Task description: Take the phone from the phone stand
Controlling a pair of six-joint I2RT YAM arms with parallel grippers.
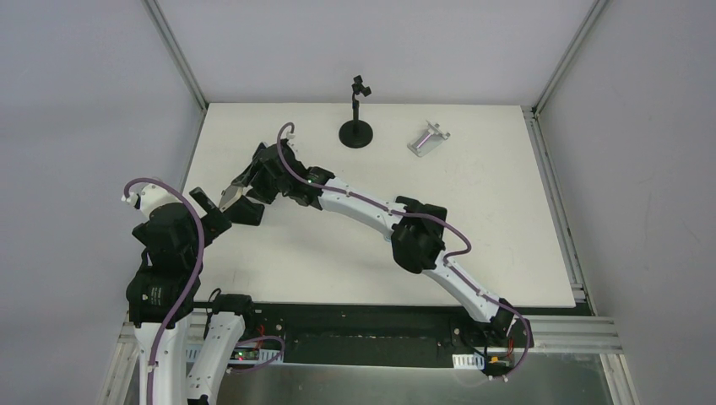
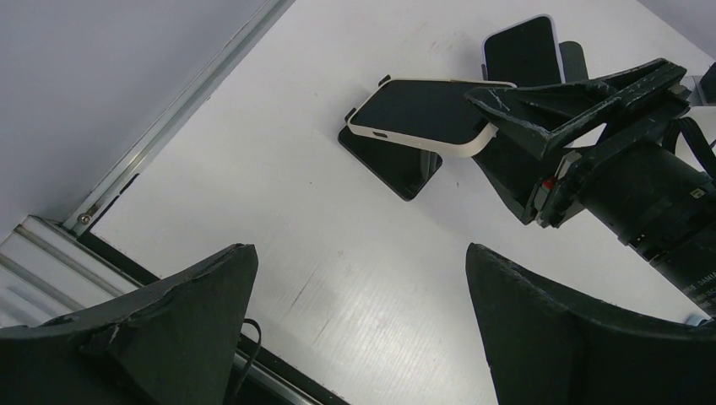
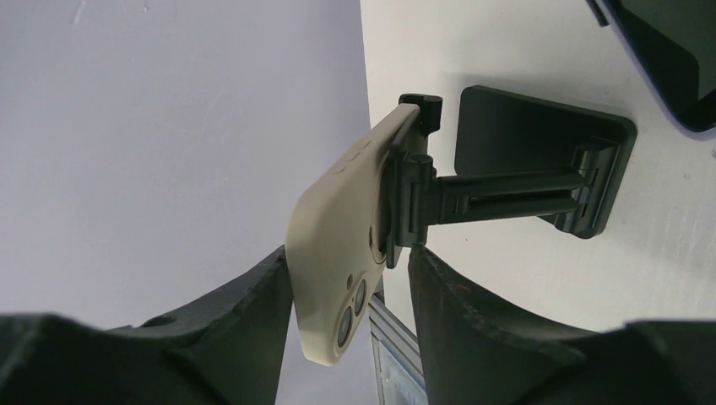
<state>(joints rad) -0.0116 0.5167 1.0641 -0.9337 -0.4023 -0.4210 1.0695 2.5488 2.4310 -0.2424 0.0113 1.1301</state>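
Observation:
A phone in a cream case (image 2: 422,110) sits tilted in the cradle of a small black phone stand (image 2: 393,164) near the table's left edge. My right gripper (image 3: 350,283) has its fingers on both sides of the phone's camera end. One finger (image 3: 253,312) lies against the screen side, and the other finger's tip (image 3: 439,295) sits at the cradle's back plate (image 3: 405,202). In the top view the right gripper (image 1: 241,188) hides most of the phone (image 1: 228,198). My left gripper (image 2: 361,278) is open and empty, high over the table just short of the stand.
A second, dark phone (image 2: 522,49) sits propped in its own stand behind the first. A black round-base holder (image 1: 356,131) and a silver stand (image 1: 428,139) stand at the far side. The table's left rail (image 2: 169,135) runs close by.

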